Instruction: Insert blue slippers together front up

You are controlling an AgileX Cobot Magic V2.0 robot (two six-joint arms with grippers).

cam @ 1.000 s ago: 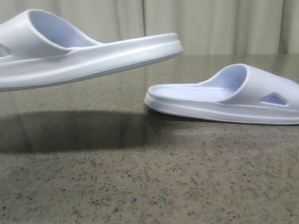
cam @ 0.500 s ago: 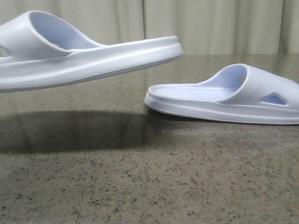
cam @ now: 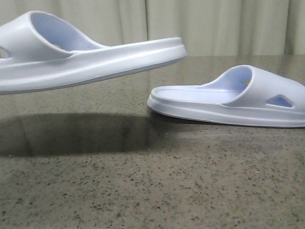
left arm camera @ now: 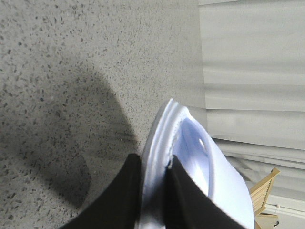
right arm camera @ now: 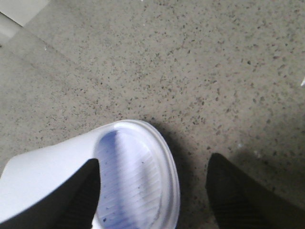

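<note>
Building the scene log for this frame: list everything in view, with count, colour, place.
Pale blue-white moulded foam slide slippers: 2. One lifted off the table at front-view left; one flat on the table at right.
Speckled grey-brown stone table: 1, under everything.
Cream curtain: 1, behind the table.
Light wooden piece: 1, by the curtain, left wrist view only.
Left gripper: black, shut on the lifted slipper's sole edge.
Right gripper: black, open, one finger on the resting slipper, the other beside it.

Soft even overhead light, broad dark shadow on the glossy table (cam: 143,191) under the raised slipper (cam: 90,59), wrist views slightly blurred.
</note>
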